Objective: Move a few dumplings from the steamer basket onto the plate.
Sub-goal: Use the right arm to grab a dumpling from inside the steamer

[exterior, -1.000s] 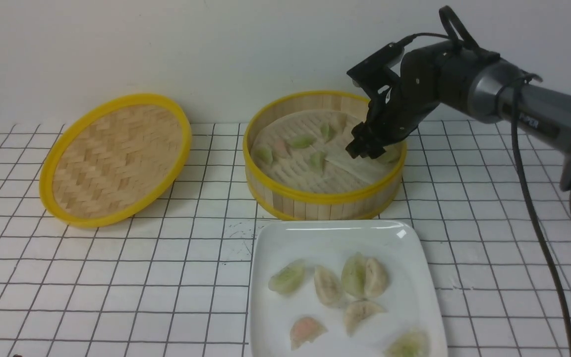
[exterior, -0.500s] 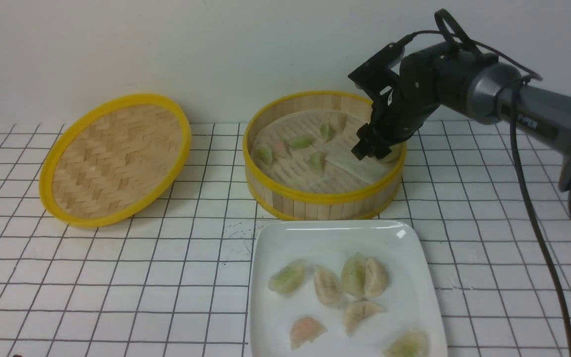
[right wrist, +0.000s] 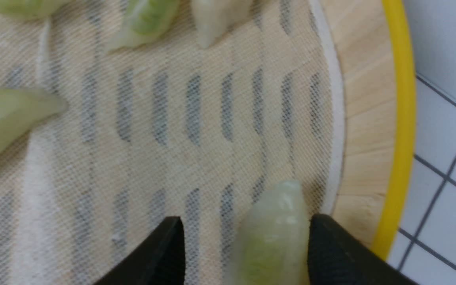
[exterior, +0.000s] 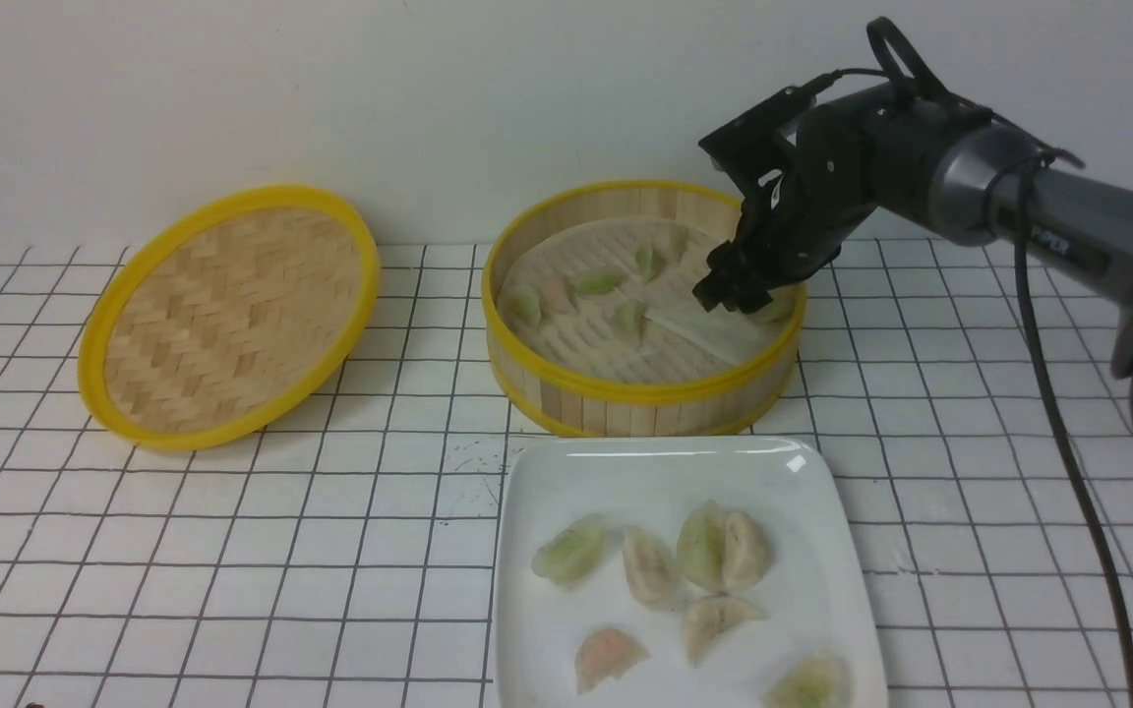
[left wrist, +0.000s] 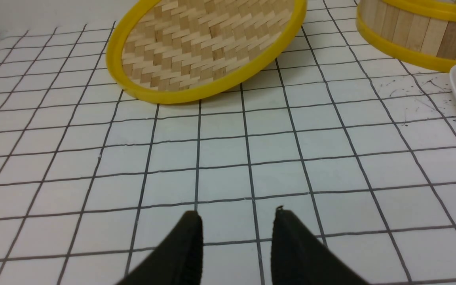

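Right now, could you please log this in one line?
right pincer: open around dumpling in steamer basket | left pincer: open | plate: dumplings

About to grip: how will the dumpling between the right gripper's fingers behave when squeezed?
Probably soft: the dumpling looks translucent and plump, so hard squeezing may squash it. Its glossy skin could slip or stick to the liner. Sitting off-centre in the open right gripper, it may twist.
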Available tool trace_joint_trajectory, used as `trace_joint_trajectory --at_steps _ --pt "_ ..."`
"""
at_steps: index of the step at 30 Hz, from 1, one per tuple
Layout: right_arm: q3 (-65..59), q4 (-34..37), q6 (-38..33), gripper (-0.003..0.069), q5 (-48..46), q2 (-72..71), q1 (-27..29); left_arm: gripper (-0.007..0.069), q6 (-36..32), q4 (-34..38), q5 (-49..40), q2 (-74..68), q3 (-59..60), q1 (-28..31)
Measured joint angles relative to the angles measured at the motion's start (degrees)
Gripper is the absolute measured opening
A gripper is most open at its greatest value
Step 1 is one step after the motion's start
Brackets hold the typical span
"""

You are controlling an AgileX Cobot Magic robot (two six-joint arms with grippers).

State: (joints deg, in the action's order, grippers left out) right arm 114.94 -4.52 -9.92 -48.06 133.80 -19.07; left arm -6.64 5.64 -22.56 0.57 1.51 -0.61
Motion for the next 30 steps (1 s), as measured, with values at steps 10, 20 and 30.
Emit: trace_joint_trajectory --at_steps 10,20,30 --pt "0.00 2.07 0.93 0.0390 -1.00 0.00 0.71 0.0225 0.00 0.00 0.00 0.00 0.00 0.00" --pt "0.00 3.50 0.93 0.0390 -1.63 0.00 0.82 0.0225 0.00 0.00 0.00 0.00 0.00 0.00" --pt "0.00 6.27 0.40 0.0390 -2.14 0.06 0.88 0.0225 0.00 0.00 0.00 0.00 0.00 0.00"
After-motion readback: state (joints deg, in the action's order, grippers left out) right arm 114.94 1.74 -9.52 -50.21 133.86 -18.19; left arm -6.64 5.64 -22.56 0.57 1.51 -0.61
